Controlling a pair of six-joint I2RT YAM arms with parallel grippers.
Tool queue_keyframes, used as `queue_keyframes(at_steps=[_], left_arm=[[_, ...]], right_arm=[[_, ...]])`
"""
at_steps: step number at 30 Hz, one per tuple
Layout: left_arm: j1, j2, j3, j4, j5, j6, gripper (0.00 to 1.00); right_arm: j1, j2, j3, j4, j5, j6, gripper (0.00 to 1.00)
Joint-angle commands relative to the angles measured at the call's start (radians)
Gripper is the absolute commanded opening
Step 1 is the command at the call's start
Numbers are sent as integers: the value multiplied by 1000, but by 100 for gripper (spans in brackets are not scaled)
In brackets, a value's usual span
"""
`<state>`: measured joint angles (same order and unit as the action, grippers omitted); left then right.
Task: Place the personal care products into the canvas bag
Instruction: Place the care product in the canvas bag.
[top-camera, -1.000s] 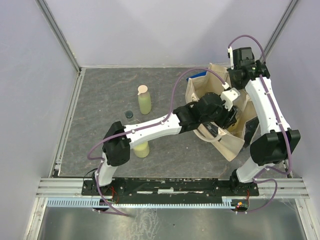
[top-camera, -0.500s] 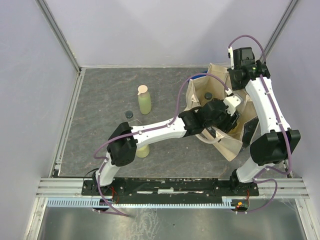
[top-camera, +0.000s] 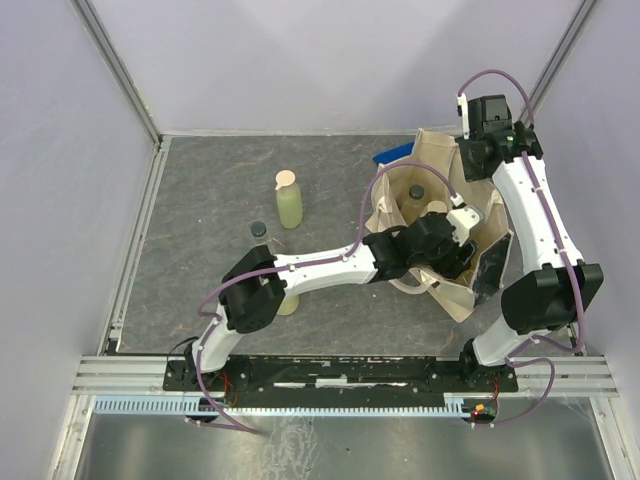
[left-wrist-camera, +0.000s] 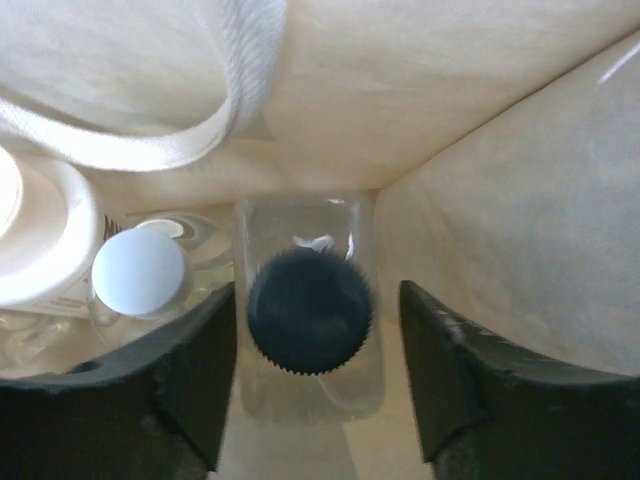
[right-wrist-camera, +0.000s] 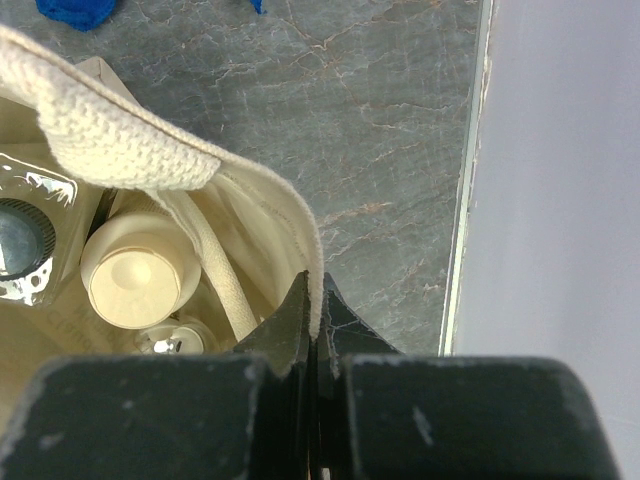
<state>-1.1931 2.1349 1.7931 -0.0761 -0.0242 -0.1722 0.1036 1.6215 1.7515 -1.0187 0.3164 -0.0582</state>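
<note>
The canvas bag (top-camera: 448, 290) stands open at the right. My left gripper (top-camera: 462, 258) reaches down inside it. In the left wrist view it (left-wrist-camera: 318, 350) is open, its jaws on either side of a clear black-capped bottle (left-wrist-camera: 310, 310) standing on the bag's floor. Beside that bottle are a white-capped silvery bottle (left-wrist-camera: 138, 272) and a beige jar (left-wrist-camera: 35, 240). My right gripper (right-wrist-camera: 316, 318) is shut on the bag's rim (right-wrist-camera: 312, 262) and holds it up. A yellow-green bottle (top-camera: 288, 202) and a black-capped bottle (top-camera: 259, 231) with yellow-green liquid (top-camera: 287, 300) stand on the table.
A blue cloth (top-camera: 392, 155) lies behind the bag and shows in the right wrist view (right-wrist-camera: 75, 10). A strap handle (left-wrist-camera: 205, 125) hangs loose inside the bag above the bottles. The enclosure wall and rail (right-wrist-camera: 470, 180) run close on the right.
My left arm has pushed deeper into the bag. The bag's mouth now shows wider, with a jar and a cap visible inside. The right gripper has stayed on the rim.
</note>
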Motion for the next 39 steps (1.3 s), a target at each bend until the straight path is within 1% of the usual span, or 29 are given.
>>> queue_keyframes(at_steps=[1,3,4,5,11,19,24,27,31,36,39], left_arm=[[-29,-51,13,73,20,-49,75],[-29,-60,20,65,14,-50,88],[-31,-65,25,61,15,-50,92],[-31,-71,34,56,14,-50,94],[-31,-141,88,-8,-28,-19,96],[-28,-325,63,-107,-138,63,98],[1,-394,70,-181,-234,77,99],[60,-415,114,-279,-250,22,99],[205,-396,226,-499,-256,-76,99],[389,-436,168,-590,-299,-114,100],[489,-430,177,-672,-319,-136,100]], right_arm=[[-7,-55,0,61,18,-11,0],[-7,-59,-6,63,18,-12,0],[-8,-62,-12,64,17,-12,0],[-9,-63,-14,66,17,-12,0],[-12,-66,-18,68,18,-15,0],[-17,-53,-13,61,15,-11,0],[-19,-48,-18,62,8,-9,0],[-18,-51,-20,62,7,-8,0],[-20,-62,-21,62,4,-6,0],[-21,-62,-22,60,0,-6,0],[-22,-59,-23,60,1,-6,0]])
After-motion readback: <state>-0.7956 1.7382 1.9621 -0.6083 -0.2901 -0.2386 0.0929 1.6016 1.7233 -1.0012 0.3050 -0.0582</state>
